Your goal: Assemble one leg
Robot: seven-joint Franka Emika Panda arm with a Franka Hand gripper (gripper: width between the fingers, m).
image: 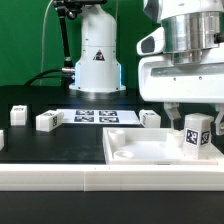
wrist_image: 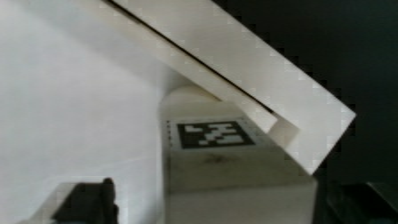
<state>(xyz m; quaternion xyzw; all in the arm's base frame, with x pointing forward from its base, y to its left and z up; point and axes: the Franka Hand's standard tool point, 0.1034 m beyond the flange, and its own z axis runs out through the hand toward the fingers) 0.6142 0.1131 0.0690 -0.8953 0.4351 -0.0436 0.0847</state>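
Note:
One leg (image: 196, 134), a small white block with a black-and-white tag, stands upright at the corner of the large white panel (image: 140, 152) on the exterior view's right. My gripper (image: 195, 119) hangs over it with a finger on each side and a visible gap to the block, so it is open. In the wrist view the leg (wrist_image: 217, 135) shows its tag between the dark fingertips (wrist_image: 86, 203), beside the panel's raised rim (wrist_image: 267, 85). Its lower end is hidden behind the rim.
More legs lie on the black table at the exterior view's left (image: 46, 120) (image: 17, 113) and one behind the panel (image: 150, 118). The marker board (image: 95, 116) lies flat at mid-table. A white robot base (image: 97, 55) stands behind it.

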